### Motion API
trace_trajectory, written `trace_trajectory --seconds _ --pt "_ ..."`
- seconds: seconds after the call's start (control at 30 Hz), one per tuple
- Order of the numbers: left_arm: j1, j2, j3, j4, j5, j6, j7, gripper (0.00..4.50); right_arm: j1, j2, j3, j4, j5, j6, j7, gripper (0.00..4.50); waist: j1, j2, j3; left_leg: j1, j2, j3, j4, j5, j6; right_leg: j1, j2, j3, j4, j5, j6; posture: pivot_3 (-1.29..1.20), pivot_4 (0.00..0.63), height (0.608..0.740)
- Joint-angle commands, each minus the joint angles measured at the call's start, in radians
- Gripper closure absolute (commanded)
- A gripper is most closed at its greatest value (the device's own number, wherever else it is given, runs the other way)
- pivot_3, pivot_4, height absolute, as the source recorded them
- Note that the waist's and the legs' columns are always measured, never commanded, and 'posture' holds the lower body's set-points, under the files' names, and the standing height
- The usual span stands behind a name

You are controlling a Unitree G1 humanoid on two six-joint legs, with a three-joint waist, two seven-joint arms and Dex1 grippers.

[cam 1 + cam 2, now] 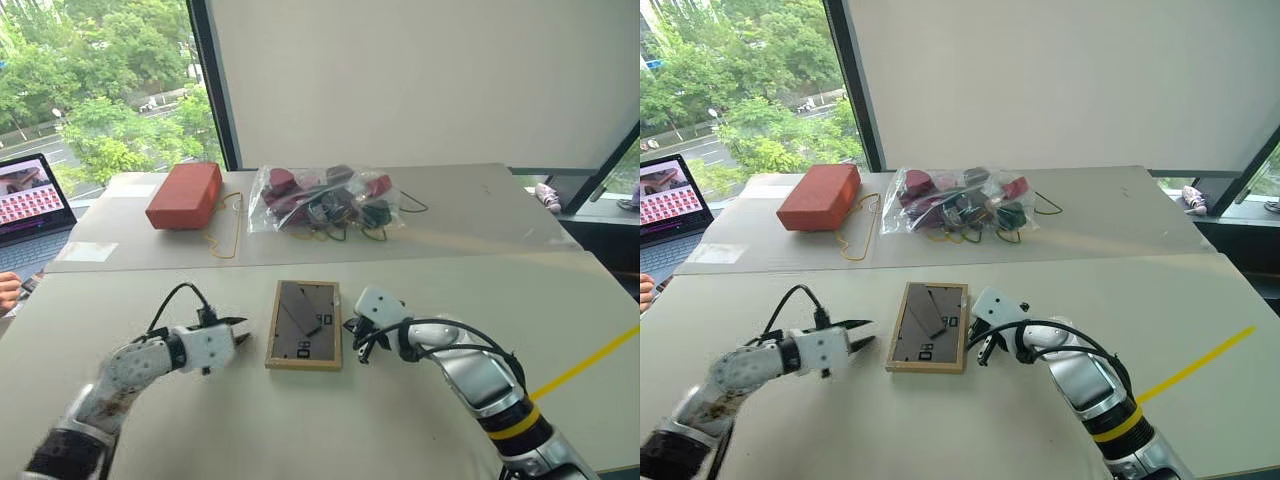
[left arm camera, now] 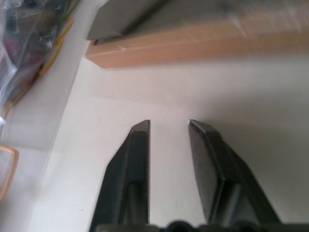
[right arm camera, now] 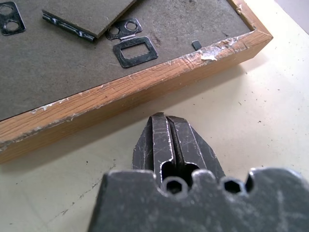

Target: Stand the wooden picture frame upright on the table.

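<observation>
Wooden picture frame [image 1: 304, 326] flat on the table [image 1: 420, 420], face down, dark grey backing up, easel leg [image 3: 89, 14] lying against the backing, metal clips [image 3: 134, 50] visible; picture side hidden. Left gripper [image 1: 238, 331] just beside the frame's left edge, not touching, fingers [image 2: 133, 174] parted with a narrow gap of bare tabletop between them, nothing held. In the left wrist view, frame's wooden edge blurred and cut off at the top. Right gripper [image 3: 166, 126] low at the frame's right edge, jaws pressed together, empty, tips near the wood; contact too close to call. Chipped, scuffed finish along that edge. Farther back on a second tabletop: red-orange brick-shaped block [image 1: 185, 194], and a clear plastic bag [image 1: 322, 199] of mixed items, contents hard to make out through the wrinkled plastic. Loose yellow band [image 1: 225, 235] between block and bag. Open laptop [image 1: 32, 200] at far left, cut off by the view's edge. Yellow tape line [image 1: 585, 365] at the table's right.
</observation>
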Motion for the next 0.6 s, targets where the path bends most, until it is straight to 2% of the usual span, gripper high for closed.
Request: trace_trajectory --seconds 0.03,0.1,0.17,0.37,0.6 --pt "-0.132 0.0 -0.122 0.208 0.379 -0.261 0.394 1.3 0.002 -0.001 -0.006 -0.008 0.014 -0.004 0.014 4.5 0.0 0.0 0.0 0.0 0.0 0.0 0.0 0.0 0.0 0.0 0.0 0.0 0.0 0.0 0.0 0.0 0.15 0.74" --pt "-0.205 -0.006 -0.213 0.277 0.563 -0.27 0.602 0.55 0.003 -0.001 -0.009 -0.018 0.018 0.007 0.017 4.5 0.004 0.0 0.0 0.0 0.0 0.0 0.0 0.0 0.0 0.001 0.0 -0.001 0.003 0.0 0.001 0.0 0.15 0.74" --pt "-0.267 -0.023 -0.302 0.319 0.69 -0.274 0.773 0.01 0.005 0.0 -0.017 -0.031 0.025 0.019 0.017 4.5 0.009 0.003 -0.002 0.0 -0.001 0.0 0.0 0.0 0.0 0.002 -0.001 -0.001 0.003 0.001 0.002 0.0 0.15 0.74" --pt "-0.407 -0.107 -0.52 0.397 0.892 -0.278 1.099 0.01 0.009 0.008 -0.024 -0.062 0.036 0.058 0.016 4.5 0.026 0.01 -0.008 0.0 -0.003 0.001 0.001 0.0 0.0 0.004 -0.003 -0.001 0.004 0.0 0.004 0.0 0.15 0.74" --pt "-0.499 -0.188 -0.637 0.413 0.915 -0.31 1.218 0.01 -0.004 0.042 -0.019 -0.072 0.058 0.101 0.003 4.5 0.033 0.014 -0.01 -0.001 -0.005 0.001 0.001 0.0 0.0 0.004 -0.005 -0.001 0.004 0.0 0.006 0.0 0.15 0.74"
